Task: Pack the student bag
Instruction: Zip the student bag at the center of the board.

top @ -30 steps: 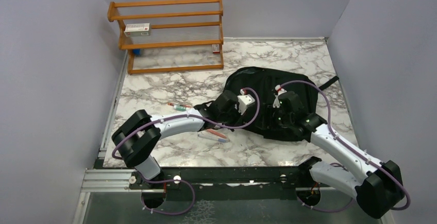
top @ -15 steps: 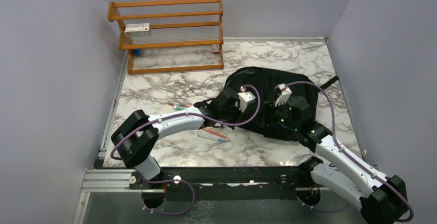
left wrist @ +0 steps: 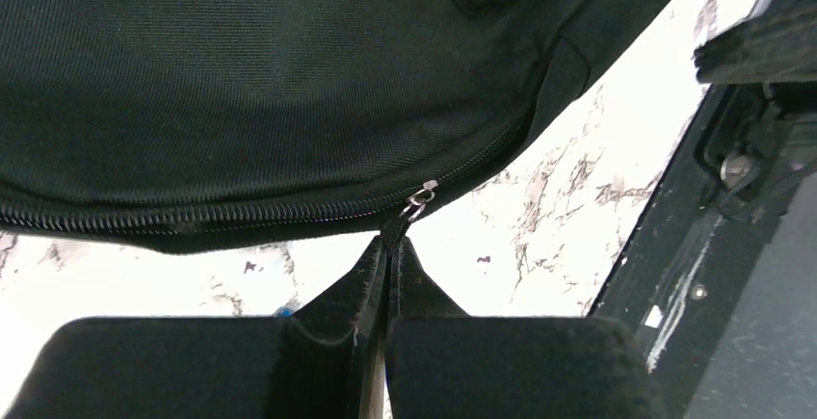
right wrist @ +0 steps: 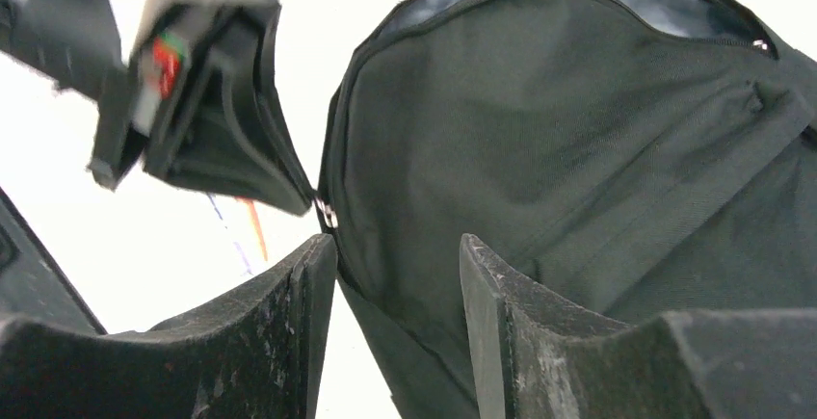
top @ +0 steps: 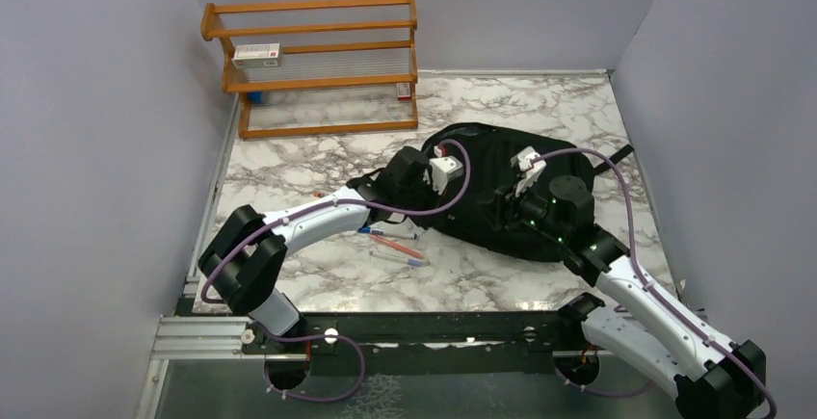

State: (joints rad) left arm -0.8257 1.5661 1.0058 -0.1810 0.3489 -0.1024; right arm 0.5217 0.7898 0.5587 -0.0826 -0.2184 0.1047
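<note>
Starting with the left gripper [left wrist: 388, 244], its jaws are seen pressed tight together with no gap, and the small zipper pull [left wrist: 416, 199] is pinched right at their tips. Directly ahead of those tips the zipped edge of the student bag [top: 496, 154] is met, its zipper line running away to the hand's left across the wrist view, while black woven fabric fills everything beyond. Bare marble table [top: 289, 164] is seen beneath and to either side of the closed fingers. The right gripper [right wrist: 395, 243] is held with its jaws apart and nothing is clasped between them; the side of the same bag is framed in the gap just beyond the fingertips, and whether the pads touch the fabric cannot be told. Ahead of this hand and to its left, the other gripper is seen at the bag's rim, with the metal slider at its tip. From above, the bag is found lying flat on the table under and beyond both hands, toward the right-hand side. On the near side of the left arm, a few pens [top: 395, 246] are left on the marble, apart from the bag. Well beyond the left hand, against the far wall, a wooden rack [top: 318, 63] is stood, with a white box [top: 256, 52] on one shelf
</note>
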